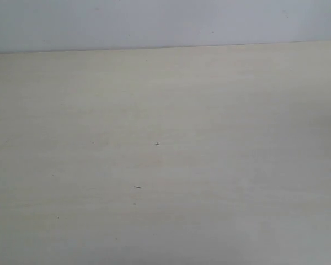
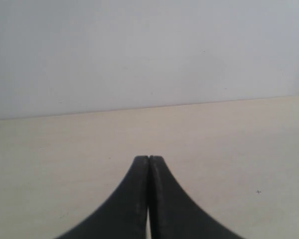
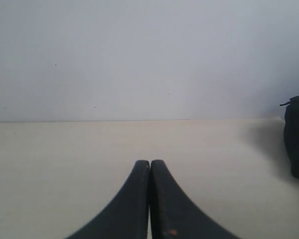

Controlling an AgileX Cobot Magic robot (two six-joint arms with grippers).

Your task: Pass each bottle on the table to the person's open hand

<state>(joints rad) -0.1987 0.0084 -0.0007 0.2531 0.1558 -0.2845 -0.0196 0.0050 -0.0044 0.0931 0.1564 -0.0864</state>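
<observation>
We look across the broad, pale cream tabletop (image 1: pixel 165 165) with faint wood grain. It runs to a straight far edge against a plain grey-white wall (image 1: pixel 165 22) and carries a few tiny dark specks (image 1: pixel 137 187). We cannot tell from these views where the bottles are. Our left black claw (image 2: pixel 149 159) points toward the wall, its fingers pressed together on nothing. Our right black claw (image 3: pixel 150 163) is pinched closed the same way and is empty. A bulky black object (image 3: pixel 298 137) stands near the far edge, well apart from the right claw.
</observation>
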